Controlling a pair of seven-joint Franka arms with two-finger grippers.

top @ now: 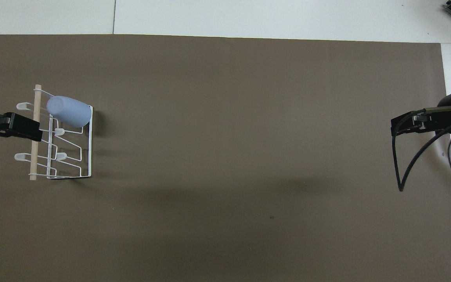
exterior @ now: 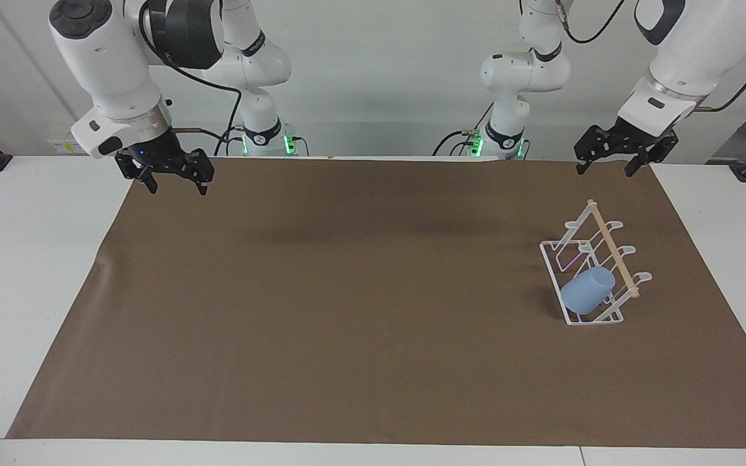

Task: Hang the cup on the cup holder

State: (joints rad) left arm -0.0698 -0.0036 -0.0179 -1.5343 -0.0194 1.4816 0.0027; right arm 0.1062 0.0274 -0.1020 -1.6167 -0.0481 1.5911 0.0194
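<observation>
The light blue cup rests tilted on a prong of the white wire cup holder, at the holder's end farthest from the robots. The holder stands on the brown mat toward the left arm's end of the table. My left gripper hangs open and empty in the air, well above the holder and clear of it. My right gripper waits open and empty over the mat at the right arm's end.
A brown mat covers most of the white table. A black cable loops down from the right arm's wrist. Nothing else lies on the mat.
</observation>
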